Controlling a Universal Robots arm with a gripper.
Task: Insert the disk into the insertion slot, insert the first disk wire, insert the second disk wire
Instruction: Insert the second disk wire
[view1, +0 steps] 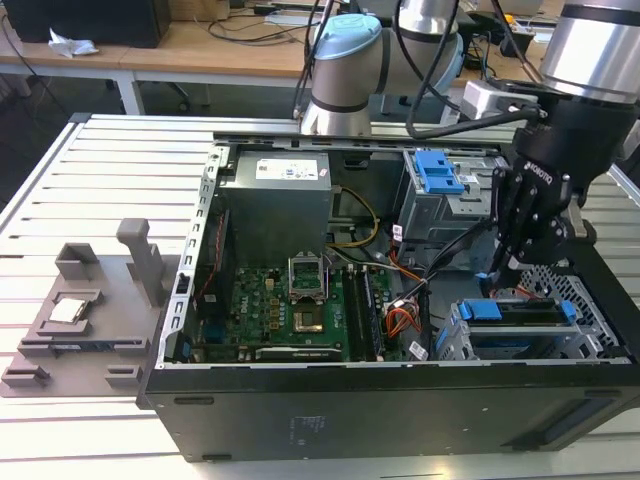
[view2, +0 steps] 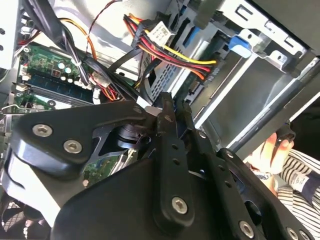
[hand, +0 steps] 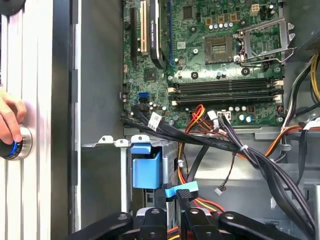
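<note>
Slatted white bench (view1: 60, 190) carries our open case; the disk (view1: 515, 322) sits in the insertion slot (view1: 455, 345), our fingers (hand: 176, 196) pinching a blue connector (hand: 181, 193). Misalignment could bend its contacts.

A grey tray (view1: 75, 325) lies beside the open computer case (view1: 330, 405).

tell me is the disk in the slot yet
In: the disk, blue bracket showing, sits inside the slot in the exterior view, with the end effector above it.
</note>
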